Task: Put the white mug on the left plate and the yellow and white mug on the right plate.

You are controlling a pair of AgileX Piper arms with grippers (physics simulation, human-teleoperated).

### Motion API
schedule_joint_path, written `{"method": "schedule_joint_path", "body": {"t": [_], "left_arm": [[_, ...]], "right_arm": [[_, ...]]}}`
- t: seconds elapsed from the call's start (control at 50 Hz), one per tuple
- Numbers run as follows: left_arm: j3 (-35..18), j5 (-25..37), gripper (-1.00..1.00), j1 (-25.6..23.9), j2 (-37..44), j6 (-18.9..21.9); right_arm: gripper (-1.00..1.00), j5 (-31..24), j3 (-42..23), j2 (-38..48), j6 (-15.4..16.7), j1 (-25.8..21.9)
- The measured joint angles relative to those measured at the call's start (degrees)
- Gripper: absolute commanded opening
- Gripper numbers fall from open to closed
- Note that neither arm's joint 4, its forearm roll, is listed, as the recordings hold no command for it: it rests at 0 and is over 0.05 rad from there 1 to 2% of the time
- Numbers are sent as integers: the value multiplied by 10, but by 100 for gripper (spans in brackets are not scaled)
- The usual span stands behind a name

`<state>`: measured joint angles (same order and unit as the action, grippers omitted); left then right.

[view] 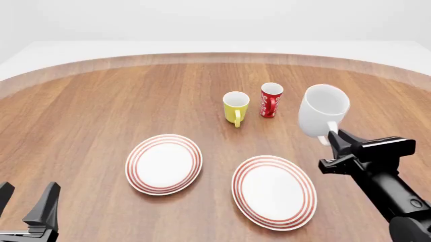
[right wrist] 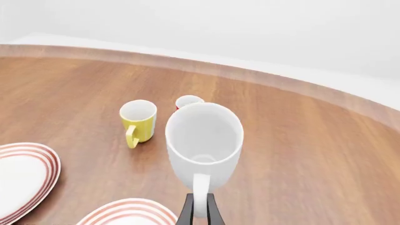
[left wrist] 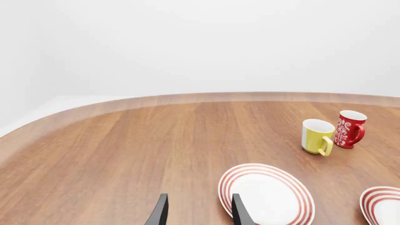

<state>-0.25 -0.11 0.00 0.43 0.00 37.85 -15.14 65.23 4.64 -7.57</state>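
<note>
Right tool (view: 331, 138): clenched on the loop handle of the large glossy white mug (view: 322, 116), held clear above the wooden worktop (view: 88, 111).
Left tool (view: 27, 201): released, holding nothing.
Small yellow and white mug (view: 235, 107): upright beside the slim red-and-white patterned mug (view: 271, 100), beyond both red-ringed plates.
Left plate (view: 164, 163): bare.
Right plate (view: 274, 191): bare.
Left wrist view: white mug out of sight.

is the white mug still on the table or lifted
Lifted, it seems. The right gripper is shut on the handle of the white mug, which tilts toward the camera above the table, beyond the right plate.
</note>
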Motion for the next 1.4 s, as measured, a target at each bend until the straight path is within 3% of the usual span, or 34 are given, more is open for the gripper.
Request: {"method": "schedule_joint_path", "body": {"t": [0.5,1.4], "left_arm": [[0,0,100,0,0,0],[0,0,100,0,0,0]], "right_arm": [[-100,-52,-55,-21,18,-92],[-100,-31,-168,120,32,-244]]}}
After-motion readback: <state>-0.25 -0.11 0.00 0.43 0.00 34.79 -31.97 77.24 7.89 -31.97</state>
